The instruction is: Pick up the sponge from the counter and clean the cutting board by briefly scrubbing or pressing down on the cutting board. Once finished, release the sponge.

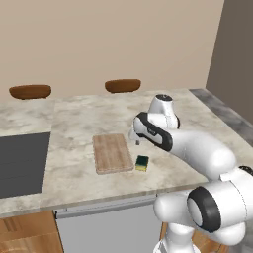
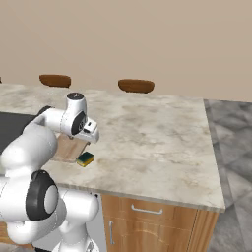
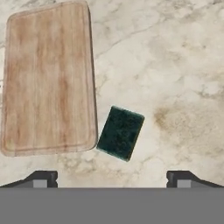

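Sim kitchen: white arm reaches over counter [image 1: 74, 118], gripper [image 3: 111, 178] w/ fingertips [image 3: 43, 178] spread wide, nothing held, hovering above stone in hand view. Sponge [image 3: 120, 132], green side up, lies flat on counter just beside cutting board [image 3: 46, 78], off board's corner at approx 4 o'clock from board centre, slightly skewed; touching or apart, can't tell. Left base view: sponge [image 1: 142, 162] at 3–4 o'clock of board [image 1: 112, 153], near counter's front edge. Dark cooktop [image 1: 22, 163] at 9 o'clock of board, well apart.
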{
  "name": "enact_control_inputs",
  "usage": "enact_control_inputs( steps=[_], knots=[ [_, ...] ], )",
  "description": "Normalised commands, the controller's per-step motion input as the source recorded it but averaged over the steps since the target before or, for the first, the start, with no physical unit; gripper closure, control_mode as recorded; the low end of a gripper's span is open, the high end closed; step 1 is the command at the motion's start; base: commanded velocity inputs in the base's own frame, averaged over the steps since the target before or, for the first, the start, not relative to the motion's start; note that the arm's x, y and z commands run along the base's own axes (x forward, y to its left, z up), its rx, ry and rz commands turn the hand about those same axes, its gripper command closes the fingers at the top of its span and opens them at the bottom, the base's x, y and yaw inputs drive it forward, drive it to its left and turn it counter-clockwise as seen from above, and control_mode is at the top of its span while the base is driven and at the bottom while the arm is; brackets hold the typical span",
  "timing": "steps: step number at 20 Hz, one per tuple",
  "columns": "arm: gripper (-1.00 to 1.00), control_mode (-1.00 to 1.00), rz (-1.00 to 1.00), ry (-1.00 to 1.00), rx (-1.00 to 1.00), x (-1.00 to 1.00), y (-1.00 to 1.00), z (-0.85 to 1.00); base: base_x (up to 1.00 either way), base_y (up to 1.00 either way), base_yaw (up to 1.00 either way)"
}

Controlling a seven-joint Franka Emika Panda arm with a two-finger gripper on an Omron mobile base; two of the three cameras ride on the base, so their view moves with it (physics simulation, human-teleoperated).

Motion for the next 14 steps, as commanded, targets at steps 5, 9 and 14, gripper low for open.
enact_control_inputs(
  steps=[5, 9, 14],
  knots=[
    [-1.00, -1.00, -0.13, 0.11, 0.00, 0.08, 0.00, -0.45, 0.00, 0.00, 0.00],
    [-1.00, -1.00, -0.15, 0.10, 0.00, 0.03, 0.00, -0.42, 0.00, 0.00, 0.00],
    [-1.00, -1.00, -0.10, 0.06, 0.00, 0.05, 0.00, -0.41, 0.00, 0.00, 0.00]
  ],
)
